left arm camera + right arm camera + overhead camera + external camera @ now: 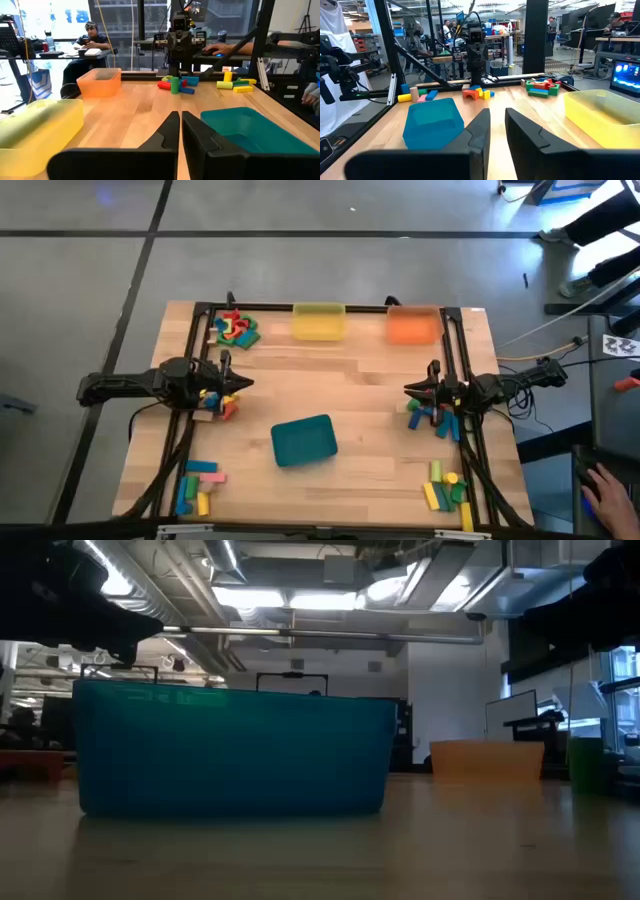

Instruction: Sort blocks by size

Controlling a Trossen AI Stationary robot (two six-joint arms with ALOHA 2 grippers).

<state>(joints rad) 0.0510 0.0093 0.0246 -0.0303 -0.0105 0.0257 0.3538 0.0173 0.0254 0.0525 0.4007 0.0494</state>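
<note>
**A:** From above, where do I stand?

**B:** My left gripper (240,382) hangs over the pile of blocks (215,400) at the table's left edge, fingers pressed together and holding nothing. My right gripper (412,390) hovers by the blocks (432,418) at the right edge. Other heaps lie at the far left corner (235,329) and both near corners. I judge I must open before I descend, and pick one piece lying clear of its neighbours.

**A:** And level with the table?

**B:** The teal tray (235,748) fills it, the orange tray (487,760) behind; one green block shows at the right edge.

**A:** Left wrist?

**B:** My fingers (167,131) meet, empty. The yellow tray (40,122) is beside me.

**A:** Right wrist?

**B:** A narrow gap between my fingers (480,131), nothing in it. I should choose a size first, then its tray.
</note>
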